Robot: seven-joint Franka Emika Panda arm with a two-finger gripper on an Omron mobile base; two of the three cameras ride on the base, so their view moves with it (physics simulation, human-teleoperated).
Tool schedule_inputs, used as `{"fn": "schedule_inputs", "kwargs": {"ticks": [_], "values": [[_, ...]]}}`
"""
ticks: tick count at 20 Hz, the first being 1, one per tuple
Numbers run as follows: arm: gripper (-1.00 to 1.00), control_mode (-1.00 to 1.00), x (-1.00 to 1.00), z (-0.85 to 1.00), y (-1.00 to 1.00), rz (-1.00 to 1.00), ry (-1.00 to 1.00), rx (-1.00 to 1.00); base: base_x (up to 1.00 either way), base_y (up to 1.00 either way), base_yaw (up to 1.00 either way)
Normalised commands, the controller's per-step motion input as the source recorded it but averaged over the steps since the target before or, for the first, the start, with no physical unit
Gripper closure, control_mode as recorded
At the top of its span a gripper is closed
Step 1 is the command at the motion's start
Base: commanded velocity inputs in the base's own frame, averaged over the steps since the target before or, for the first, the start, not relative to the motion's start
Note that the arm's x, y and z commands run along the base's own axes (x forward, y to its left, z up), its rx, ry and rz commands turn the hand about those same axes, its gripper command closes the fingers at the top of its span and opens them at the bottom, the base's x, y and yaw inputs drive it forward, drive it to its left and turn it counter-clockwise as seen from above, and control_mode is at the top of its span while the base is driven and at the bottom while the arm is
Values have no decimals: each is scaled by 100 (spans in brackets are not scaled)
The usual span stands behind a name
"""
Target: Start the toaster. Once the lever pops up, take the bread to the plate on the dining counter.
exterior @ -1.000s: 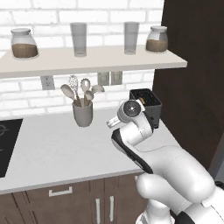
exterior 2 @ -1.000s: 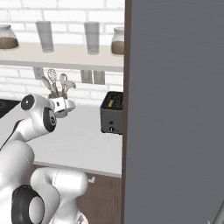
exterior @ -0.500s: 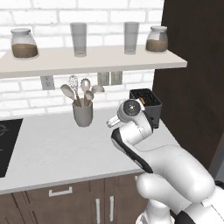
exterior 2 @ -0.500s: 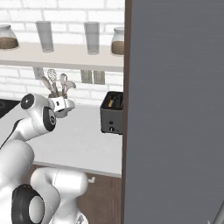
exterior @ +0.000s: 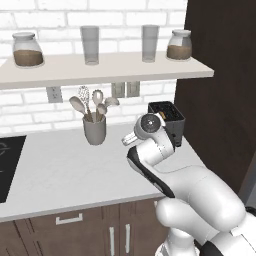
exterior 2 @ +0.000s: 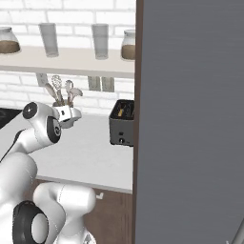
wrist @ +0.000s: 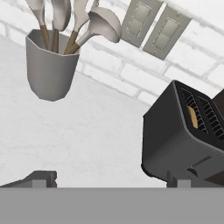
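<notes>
The black toaster (exterior: 167, 119) (exterior 2: 121, 128) stands on the white counter by the brick wall, close to a tall dark cabinet. In the hand view the toaster (wrist: 186, 140) is at the right, with the tan bread (wrist: 192, 116) sunk in one of its top slots. My gripper (wrist: 108, 180) is open, its fingertips (wrist: 40, 178) far apart with nothing between them. It hovers over the counter a short way left of the toaster, touching nothing. My folded arm (exterior: 150, 145) is in front of the toaster. The plate and the dining counter are out of view.
A grey utensil cup (exterior: 94, 131) (wrist: 47, 65) with spoons and a whisk stands left of the toaster. Jars and glasses line the shelf (exterior: 105, 69) above. A black cooktop (exterior: 7, 165) lies far left. The tall dark cabinet (exterior: 220, 100) (exterior 2: 190, 119) walls off the right.
</notes>
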Motion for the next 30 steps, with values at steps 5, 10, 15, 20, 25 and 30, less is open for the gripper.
{"fn": "schedule_inputs", "kwargs": {"ticks": [5,10,15,20,25,30], "values": [[-100,-100,0,0,0,0,0,0,0,0,0],[-100,-100,0,0,0,0,0,0,0,0,0],[-100,-100,0,0,0,0,0,0,0,0,0],[-100,-100,0,0,0,0,0,0,0,0,0],[-100,-100,0,0,0,0,0,0,0,0,0],[-100,-100,0,0,0,0,0,0,0,0,0]]}}
